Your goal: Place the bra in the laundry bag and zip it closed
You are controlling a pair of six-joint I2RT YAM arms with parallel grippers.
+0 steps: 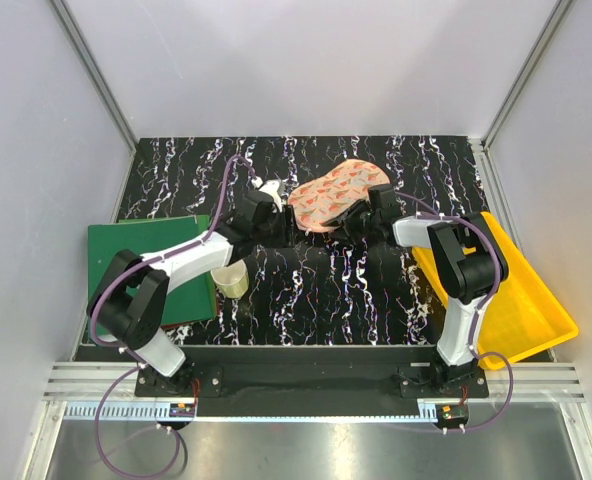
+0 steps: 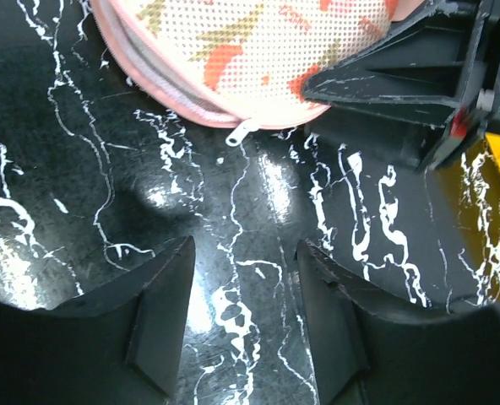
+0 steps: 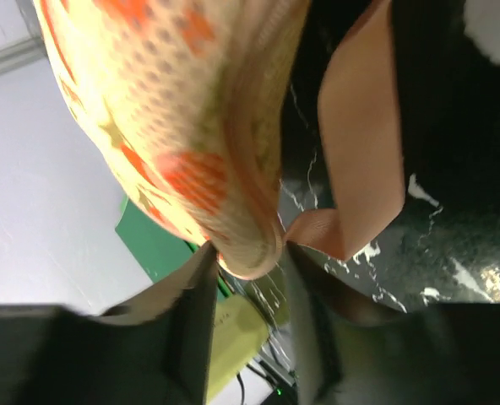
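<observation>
The peach-pink laundry bag (image 1: pixel 338 190) with red marks lies at the back middle of the marbled table, its zip rim facing the arms. My right gripper (image 1: pixel 360 216) is closing on its right end: in the right wrist view the bag's padded rim (image 3: pixel 250 245) sits between the two fingers (image 3: pixel 195 321), beside a peach strap loop (image 3: pixel 360 135). My left gripper (image 2: pixel 246 253) stands open over bare table just short of the bag (image 2: pixel 233 59), with nothing between its jaws. The white zip pull (image 2: pixel 240 132) hangs from the rim ahead of it. The bra is not in view.
A yellow tray (image 1: pixel 521 300) lies at the right edge beside the right arm. A green board (image 1: pixel 141 250) lies on the left, with a pale yellow cup (image 1: pixel 230 279) at its near corner under the left arm. Grey walls enclose the table.
</observation>
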